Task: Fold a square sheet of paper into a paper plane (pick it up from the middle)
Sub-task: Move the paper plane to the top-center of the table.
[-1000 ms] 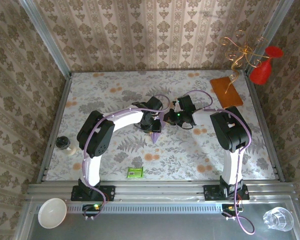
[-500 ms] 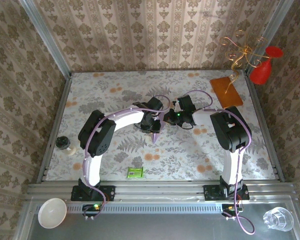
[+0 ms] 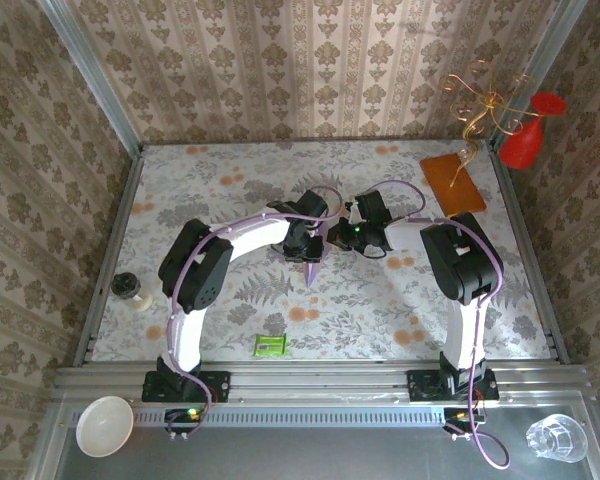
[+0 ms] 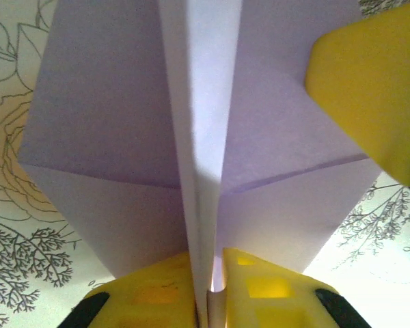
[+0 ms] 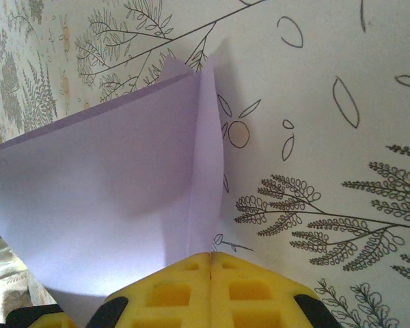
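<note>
The paper plane (image 3: 312, 268) is a narrow pale lavender dart held above the middle of the table, its point toward the near edge. In the left wrist view its wings (image 4: 123, 123) spread to both sides and the centre fold runs down between my yellow fingers. My left gripper (image 3: 305, 243) (image 4: 215, 273) is shut on that fold. My right gripper (image 3: 336, 238) (image 5: 211, 256) is shut on the plane's folded edge (image 5: 109, 205) from the other side. One of its yellow fingers (image 4: 369, 89) rests against the wing.
An orange-brown board (image 3: 453, 182) lies at the back right beside a red vase (image 3: 528, 140) and a gold wire ornament (image 3: 475, 110). A small green packet (image 3: 271, 345) lies near the front edge. A small jar (image 3: 129, 288) stands at the left edge.
My left gripper's jaws have closed in on the plane's centre fold. The plane and both arms have barely shifted.
</note>
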`<state>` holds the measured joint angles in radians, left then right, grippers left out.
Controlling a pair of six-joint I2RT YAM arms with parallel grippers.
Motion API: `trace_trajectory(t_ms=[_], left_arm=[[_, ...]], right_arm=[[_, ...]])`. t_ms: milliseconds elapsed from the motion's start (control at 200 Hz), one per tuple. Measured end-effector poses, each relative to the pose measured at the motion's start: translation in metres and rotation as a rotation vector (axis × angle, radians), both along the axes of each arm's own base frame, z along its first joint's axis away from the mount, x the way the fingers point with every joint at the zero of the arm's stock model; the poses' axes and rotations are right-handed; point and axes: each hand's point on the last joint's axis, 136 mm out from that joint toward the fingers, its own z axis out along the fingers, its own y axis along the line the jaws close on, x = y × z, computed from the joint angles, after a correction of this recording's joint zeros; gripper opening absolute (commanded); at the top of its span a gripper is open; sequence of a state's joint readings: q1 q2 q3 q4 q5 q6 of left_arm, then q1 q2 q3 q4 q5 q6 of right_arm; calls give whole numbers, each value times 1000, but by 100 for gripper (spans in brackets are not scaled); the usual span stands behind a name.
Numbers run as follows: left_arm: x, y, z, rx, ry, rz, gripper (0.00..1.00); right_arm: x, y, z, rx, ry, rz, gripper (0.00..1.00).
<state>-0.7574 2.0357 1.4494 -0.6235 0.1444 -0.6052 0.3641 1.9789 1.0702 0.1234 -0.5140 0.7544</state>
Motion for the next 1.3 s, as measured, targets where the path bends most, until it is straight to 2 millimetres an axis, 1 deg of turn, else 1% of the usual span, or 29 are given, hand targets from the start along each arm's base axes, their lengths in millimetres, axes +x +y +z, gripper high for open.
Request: trace_trajectory(t_ms=[95,180,225,345,390,445,495,580,675,740,845,925,960,1030,1110,1235,1300], left_arm=[[0,1,-1,6,2,0,13],[0,1,-2,10,3,-2,9],[1,0,-2,10,2,-3,8],[3,4,-2,20,-3,-6,7],[5,7,-2,24,-3,-4,7],[9,12,-1,29,-7,1,7],[14,19,0,37,-12,9,7],[29,37,5,51,-32,38,7],[52,63,13,71,-61,85,7],[71,79,22,83,-91,115,7],[102,98,42,92,-155,150,8],[126,102,54,88,-203,157,8],[134,103,55,91,-216,153,8],[146,102,50,106,-226,136,9],[153,100,33,135,-211,108,9],[149,103,5,181,-156,76,10],[146,104,-2,194,-136,68,13]], right_arm=[[0,0,0,0,0,0,9],[0,0,0,0,0,0,14],[0,0,0,0,3,-2,21],[-2,-3,-1,-4,16,-6,46],[-1,-3,6,0,3,-4,54],[-1,-8,14,-6,-14,-16,60],[-1,-15,25,-9,-31,-34,65],[2,-29,45,-29,-87,-65,70],[3,-43,66,-58,-154,-97,73],[2,-52,74,-78,-184,-115,74],[-2,-60,73,-113,-193,-128,74],[-5,-64,67,-131,-177,-134,74],[-6,-65,65,-136,-171,-134,74],[-9,-67,60,-150,-162,-135,74],[-10,-69,58,-156,-152,-137,74],[-10,-69,58,-156,-151,-137,74],[-10,-69,58,-157,-150,-137,74]])
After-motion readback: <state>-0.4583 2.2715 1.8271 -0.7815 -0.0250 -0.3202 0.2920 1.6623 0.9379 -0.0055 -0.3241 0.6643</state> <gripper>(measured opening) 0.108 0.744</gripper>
